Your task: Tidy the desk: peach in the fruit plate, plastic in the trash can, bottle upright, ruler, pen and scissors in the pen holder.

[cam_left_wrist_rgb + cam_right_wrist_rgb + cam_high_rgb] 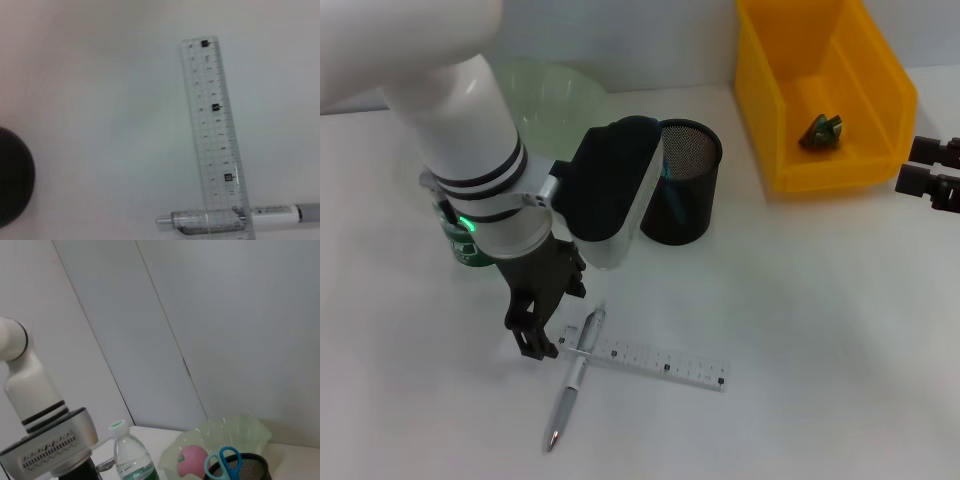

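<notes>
- Step in hand, by my reading: ruler and pen are the last items out on the desk. Peach (192,460) sits in the fruit plate (245,427), scissors (225,462) stand in the pen holder (685,185), bottle (131,457) stands upright, and a crumpled green scrap (820,131) lies in the yellow bin (880,85).
- Left gripper (533,327) hangs low over the desk, at the near-left end of the ruler (650,362), fingers pointing down. Nothing visibly held. The fingers are spread, though they read as one dark mass from the head view.
- Pen (575,375) lies across that same end of the ruler, tip toward the robot. The left wrist view shows the ruler's clear plastic passing over the pen barrel, so the ruler appears to rest on top.
- Next move calls for, I judge, a pinch on one of the two without dragging the other, since they cross right at the grasp site. A flat ruler on a flat desk offers little edge to catch.
- Right gripper (930,170) is parked at the far right beside the bin, partly cut off by the frame; its state is not readable.
- Hidden: the left arm covers most of the bottle and part of the plate in the head view.
</notes>
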### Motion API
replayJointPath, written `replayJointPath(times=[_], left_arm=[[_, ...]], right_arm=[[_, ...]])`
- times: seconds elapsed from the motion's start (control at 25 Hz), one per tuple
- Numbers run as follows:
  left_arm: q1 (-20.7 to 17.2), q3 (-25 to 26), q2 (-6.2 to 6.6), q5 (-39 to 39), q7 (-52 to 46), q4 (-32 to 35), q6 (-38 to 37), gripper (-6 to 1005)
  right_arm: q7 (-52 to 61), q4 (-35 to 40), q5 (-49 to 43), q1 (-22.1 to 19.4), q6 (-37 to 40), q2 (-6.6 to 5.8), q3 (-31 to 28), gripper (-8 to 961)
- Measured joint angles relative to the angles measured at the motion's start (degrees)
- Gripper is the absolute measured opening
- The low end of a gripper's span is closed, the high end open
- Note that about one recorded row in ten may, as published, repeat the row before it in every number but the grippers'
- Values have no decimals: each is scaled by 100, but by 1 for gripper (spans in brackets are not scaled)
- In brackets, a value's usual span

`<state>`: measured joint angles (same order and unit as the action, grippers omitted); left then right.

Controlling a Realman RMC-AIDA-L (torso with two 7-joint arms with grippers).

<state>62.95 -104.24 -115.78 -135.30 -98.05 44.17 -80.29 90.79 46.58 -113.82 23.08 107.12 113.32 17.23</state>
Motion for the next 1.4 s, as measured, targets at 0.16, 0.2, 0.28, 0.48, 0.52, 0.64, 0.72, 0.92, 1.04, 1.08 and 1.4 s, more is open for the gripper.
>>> replayJointPath(times=[0.16,0.2,0.28,0.48,0.52,0.64,0.72,0.92,1.04,1.08,1.4], left_arm=[[129,-5,-59,-128,-143,-73,24,790],[129,-5,-59,-128,-143,-73,24,791],[204,-23,-108,-197,-184,-166,48,793],[323,-166,-182,-359,-384,-332,85,795],[340,-168,-191,-363,-397,-360,80,794],[358,-182,-203,-367,-420,-408,56,792],[380,-190,-216,-355,-442,-415,15,791],[437,-199,-256,-328,-469,-452,-1,791],[437,-201,-268,-325,-469,-458,31,790],[437,-202,-273,-323,-468,-459,41,790],[382,-202,-289,-321,-469,-458,84,790]], right_arm=[[-42,-28,0,-20,0,-28,0,709],[-49,-26,0,-22,0,-28,0,709],[-55,-8,0,-27,0,-26,0,708],[-83,-8,-6,-33,1,-25,-1,707],[-83,-8,-6,-33,1,-25,-1,707],[-116,-21,-47,-30,1,-28,-1,706],[-121,-22,-52,-27,1,-32,0,706],[-125,-26,-70,-24,2,-36,0,705],[-130,-30,-77,-23,1,-38,1,704],[-131,-32,-78,-23,1,-39,4,704],[-142,-33,-79,-3,2,-35,64,702]])
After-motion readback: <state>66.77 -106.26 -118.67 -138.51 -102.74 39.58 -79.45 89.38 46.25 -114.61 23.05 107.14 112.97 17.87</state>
